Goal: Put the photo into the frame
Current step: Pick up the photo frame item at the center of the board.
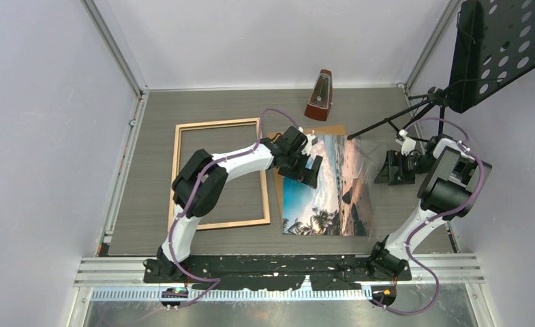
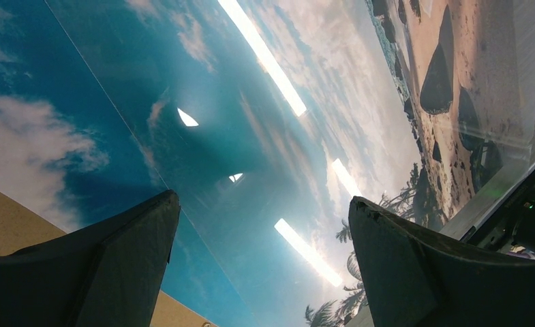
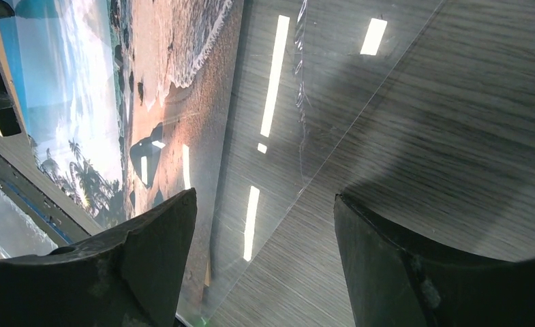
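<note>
The photo (image 1: 329, 194), a glossy beach print, lies face up at the table's middle on a brown backing sheet (image 1: 278, 187). A clear sheet (image 1: 368, 163) lies over the print and reaches past its right edge. The frame (image 1: 217, 123), light wood with only table showing inside it, lies flat to the left. My left gripper (image 1: 307, 170) hovers open over the print's upper left; the left wrist view shows sky (image 2: 251, 122) between the spread fingers (image 2: 135, 245). My right gripper (image 1: 394, 168) stands open at the clear sheet's right edge (image 3: 285, 136), nothing between its jaws.
A brown metronome (image 1: 319, 95) stands at the back centre. A black music stand (image 1: 499, 48) with tripod legs (image 1: 387, 122) occupies the back right. White walls close in three sides. The left arm's forearm (image 1: 240, 160) crosses above the frame.
</note>
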`<act>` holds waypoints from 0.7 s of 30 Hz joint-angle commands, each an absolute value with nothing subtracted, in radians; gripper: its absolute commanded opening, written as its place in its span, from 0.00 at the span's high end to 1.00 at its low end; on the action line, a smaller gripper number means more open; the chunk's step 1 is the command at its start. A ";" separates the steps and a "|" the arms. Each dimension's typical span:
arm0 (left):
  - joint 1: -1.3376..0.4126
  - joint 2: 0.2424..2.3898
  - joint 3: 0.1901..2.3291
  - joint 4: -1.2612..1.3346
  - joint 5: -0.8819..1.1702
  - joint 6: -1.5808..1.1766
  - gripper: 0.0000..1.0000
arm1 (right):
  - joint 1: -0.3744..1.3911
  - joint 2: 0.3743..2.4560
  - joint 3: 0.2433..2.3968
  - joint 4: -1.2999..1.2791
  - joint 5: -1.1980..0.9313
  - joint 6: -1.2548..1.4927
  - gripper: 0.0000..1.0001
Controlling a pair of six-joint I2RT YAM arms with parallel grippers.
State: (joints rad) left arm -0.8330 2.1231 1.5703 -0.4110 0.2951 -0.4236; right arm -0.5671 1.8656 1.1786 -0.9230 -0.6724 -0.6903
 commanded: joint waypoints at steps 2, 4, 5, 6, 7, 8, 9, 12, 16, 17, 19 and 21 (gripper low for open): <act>-0.842 2.130 1.528 -0.421 0.307 -0.447 0.01 | -0.562 1.902 1.163 -0.952 -0.595 -0.727 0.21; -0.842 2.128 1.524 -0.415 0.312 -0.452 0.01 | -0.555 1.906 1.172 -0.960 -0.599 -0.728 0.21; -0.842 2.128 1.522 -0.413 0.314 -0.454 0.01 | -0.553 1.908 1.178 -0.974 -0.603 -0.734 0.21; -0.842 2.129 1.521 -0.412 0.315 -0.457 0.01 | -0.546 1.910 1.183 -0.986 -0.618 -0.738 0.22; -0.842 2.128 1.521 -0.410 0.316 -0.459 0.01 | -0.536 1.912 1.192 -1.009 -0.622 -0.750 0.22; -0.843 2.127 1.520 -0.409 0.316 -0.460 0.01 | -0.530 1.912 1.192 -1.018 -0.631 -0.754 0.22; -0.842 2.127 1.521 -0.408 0.317 -0.462 0.01 | -0.515 1.911 1.189 -1.025 -0.634 -0.756 0.22; -0.842 2.126 1.517 -0.407 0.318 -0.463 0.01 | -0.477 1.897 1.156 -1.013 -0.638 -0.743 0.23; -0.842 2.122 1.510 -0.402 0.320 -0.465 0.01 | -0.446 1.884 1.138 -1.002 -0.669 -0.729 0.23; -0.842 2.121 1.509 -0.400 0.321 -0.466 0.01 | -0.445 1.882 1.136 -1.003 -0.684 -0.729 0.23; -0.842 2.121 1.507 -0.399 0.323 -0.468 0.01 | -0.445 1.875 1.133 -1.010 -0.709 -0.733 0.23; -0.842 2.121 1.507 -0.398 0.322 -0.467 0.01 | -0.446 1.862 1.126 -1.018 -0.745 -0.739 0.24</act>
State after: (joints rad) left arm -0.8310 2.1105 1.5436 -0.3817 0.2977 -0.4465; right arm -0.4835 1.8645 1.1790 -0.9787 -0.6376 -0.7280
